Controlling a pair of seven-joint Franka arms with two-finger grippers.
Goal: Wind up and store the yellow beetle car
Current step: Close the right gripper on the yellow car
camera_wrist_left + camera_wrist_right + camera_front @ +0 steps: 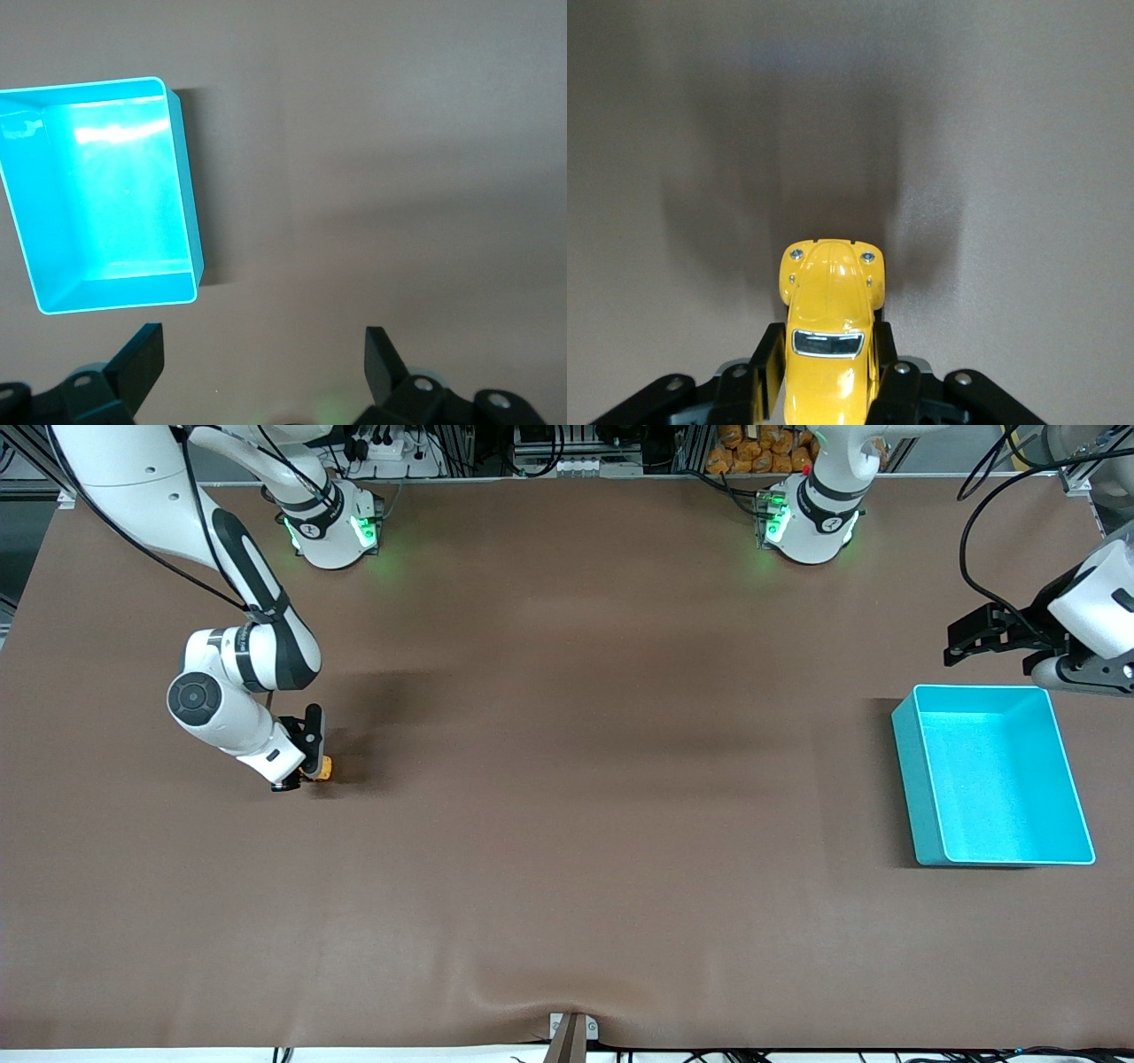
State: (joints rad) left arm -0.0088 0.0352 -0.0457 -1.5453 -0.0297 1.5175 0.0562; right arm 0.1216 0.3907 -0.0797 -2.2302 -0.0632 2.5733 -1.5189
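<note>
Yellow beetle car (828, 332) is the smallest item here, so the bigger things come first. The brown worktop (567, 797) fills nearly the whole front view. Next in size is the turquoise bin (917, 779), at the middle right of that frame toward the left arm's end of the worktop, standing upright and open-topped; in the left wrist view it fills the upper left of the frame (188, 195).

The left gripper (961, 642) hangs at the right edge of the front view, above the worktop just beside the bin's upper corner. Its fingers (142, 359) are spread wide with nothing between them.

The right gripper (312, 766) is low at the middle left of the front view, toward the right arm's end of the worktop. Its fingers (766, 372) are closed against the two sides of the car.

The car (321, 769) shows in the front view only as a small yellow patch beside the gripper, down at the worktop; whether its wheels touch cannot be told. In the right wrist view its long axis runs straight up the frame, the rounded hood and two small headlights pointing away from the gripper and the windscreen between the fingers.
</note>
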